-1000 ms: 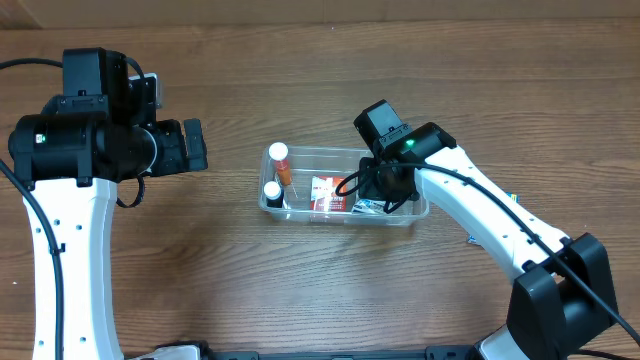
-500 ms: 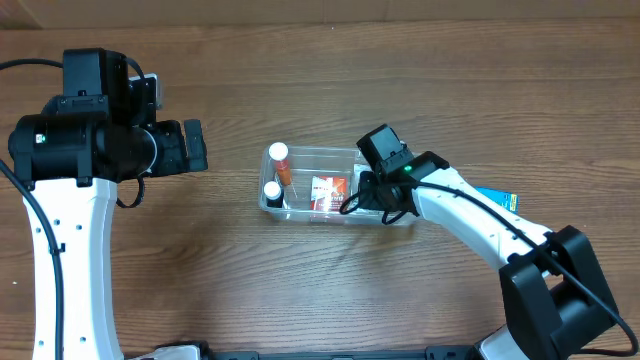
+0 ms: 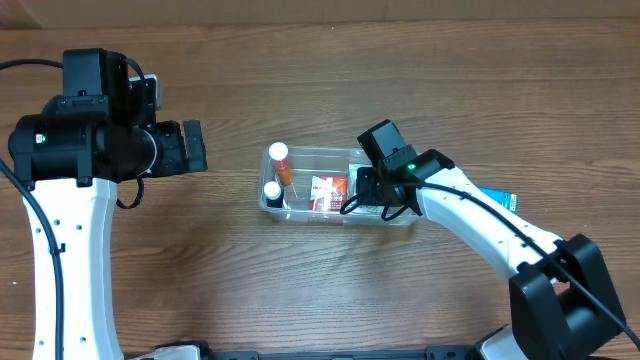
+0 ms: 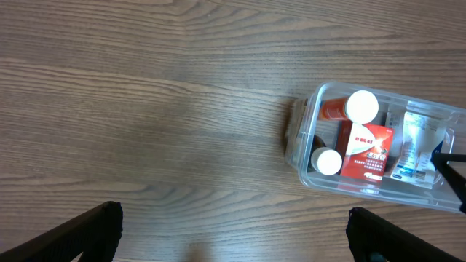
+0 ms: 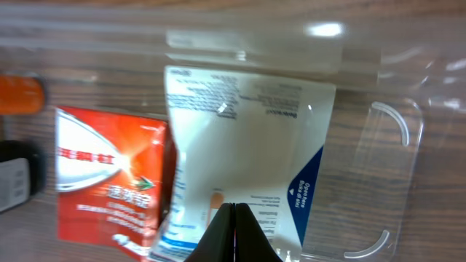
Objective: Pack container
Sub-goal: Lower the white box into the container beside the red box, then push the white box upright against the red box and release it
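The red box (image 5: 109, 175) carries white characters and the white pouch (image 5: 247, 138) fine print, but both are too blurred to read.

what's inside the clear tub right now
Inside the container: an orange bottle and a dark bottle, both white-capped, a red box, and a white-and-blue packet. Anything beneath the red box or packet is covered.

A robotics lab bench, by the look of it: a bare wood-grain table (image 3: 300, 80) fills every view. A white-and-black left arm (image 3: 60, 230) stands at 8 o'clock, the right arm (image 3: 480, 215) at 4 o'clock, and black cables (image 3: 20, 63) trail.
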